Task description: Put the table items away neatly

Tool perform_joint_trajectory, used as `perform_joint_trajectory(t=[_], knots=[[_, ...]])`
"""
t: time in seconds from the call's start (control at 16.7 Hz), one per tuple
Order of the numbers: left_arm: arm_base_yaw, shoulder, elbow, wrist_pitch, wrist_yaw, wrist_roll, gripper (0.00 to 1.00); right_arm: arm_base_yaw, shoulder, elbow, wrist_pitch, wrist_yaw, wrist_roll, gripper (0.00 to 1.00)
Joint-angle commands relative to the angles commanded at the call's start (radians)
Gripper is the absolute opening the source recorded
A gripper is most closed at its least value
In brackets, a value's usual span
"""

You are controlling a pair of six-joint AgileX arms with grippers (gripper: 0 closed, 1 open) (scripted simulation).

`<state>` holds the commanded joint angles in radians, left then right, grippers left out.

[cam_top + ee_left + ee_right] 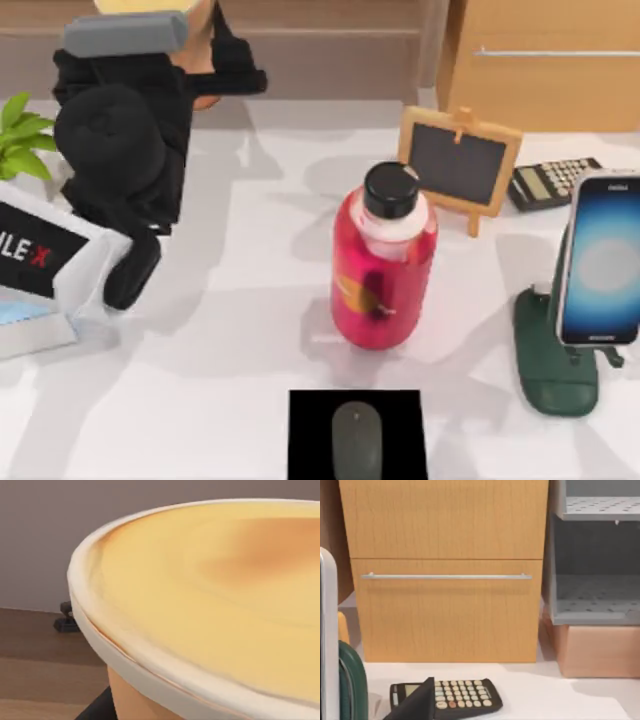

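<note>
Cup (210,605) is up at the table's (220,340) far left edge, held by the left gripper (205,75), fingers clamped on its orange wall. Mouse (357,438) sits front-centre on a black mat (305,430); phone (603,260) stands at right on a green stand (555,365).

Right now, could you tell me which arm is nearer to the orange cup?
Left. The left arm is right at the orange cup, at the table's far left; the right arm is across the table, beside the smartphone and calculator.
</note>
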<state>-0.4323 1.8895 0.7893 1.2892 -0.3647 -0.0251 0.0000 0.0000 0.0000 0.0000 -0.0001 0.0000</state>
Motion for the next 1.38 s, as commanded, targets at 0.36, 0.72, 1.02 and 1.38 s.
perform_joint_trajectory(t=[0.36,0.72,1.02,1.38], knots=[[0.033,-0.015,0.245,-0.273,0.045,0.005,0.0,0.0,0.0,0.0,0.0,0.0,0.0,1.0],[0.072,0.051,0.487,-0.581,0.072,0.004,0.0,0.0,0.0,0.0,0.0,0.0,0.0,1.0],[0.09,0.108,0.639,-0.771,0.076,0.003,0.0,0.0,0.0,0.0,0.0,0.0,0.0,1.0],[0.094,0.134,0.69,-0.841,0.075,0.002,0.0,0.0,0.0,0.0,0.0,0.0,0.0,1.0]])
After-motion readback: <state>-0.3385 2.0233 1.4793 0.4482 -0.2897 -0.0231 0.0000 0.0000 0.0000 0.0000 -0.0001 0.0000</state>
